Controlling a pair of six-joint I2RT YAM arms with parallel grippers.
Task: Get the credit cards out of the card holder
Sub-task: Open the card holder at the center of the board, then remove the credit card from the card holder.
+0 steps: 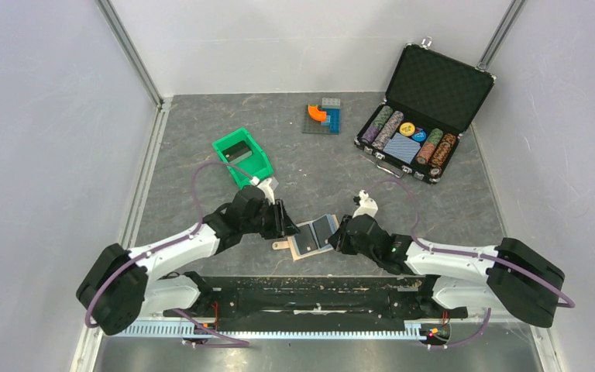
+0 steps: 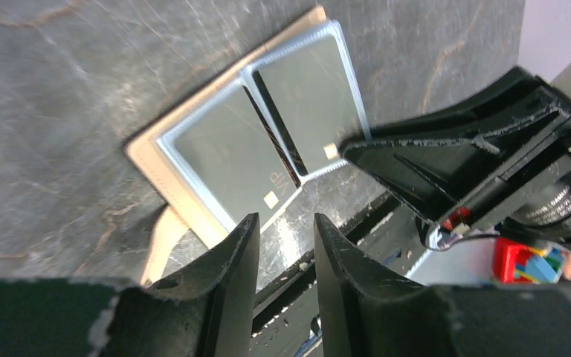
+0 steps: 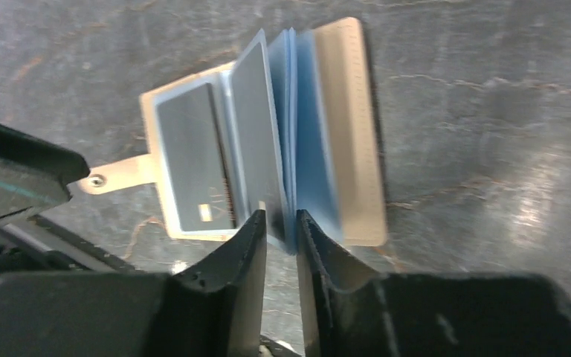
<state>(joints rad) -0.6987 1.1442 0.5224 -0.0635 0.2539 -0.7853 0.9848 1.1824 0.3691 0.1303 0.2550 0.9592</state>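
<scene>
The card holder (image 1: pixel 311 239) lies spread open on the grey table (image 1: pixel 302 170), close to the near edge and between the two arms, its strap tab (image 3: pixel 115 177) pointing away from the right arm. Two credit cards sit in the light blue pockets: one dark card (image 2: pixel 232 160) in the flat pocket on the tab side and a second card (image 2: pixel 308 104) in the leaf next to it. From the right wrist, that second leaf stands up off the tan cover (image 3: pixel 351 126) with a few more blue leaves behind it. The right gripper (image 3: pixel 281 222) is drawn in narrow, and the lower edge of those raised leaves fills the slit between its fingers (image 3: pixel 249 253), so it appears to be pinching the card holder there (no daylight shows on either side of the leaves). The left gripper (image 2: pixel 285 223) hangs above the holder's far left corner, fingers (image 2: pixel 234 253) parted by a slim gap with nothing in it and touching neither card nor holder. Farther back stand a green bin (image 1: pixel 242 157), a black chip case (image 1: pixel 426 108) with its lid up, and some toy bricks (image 1: pixel 325 116).
</scene>
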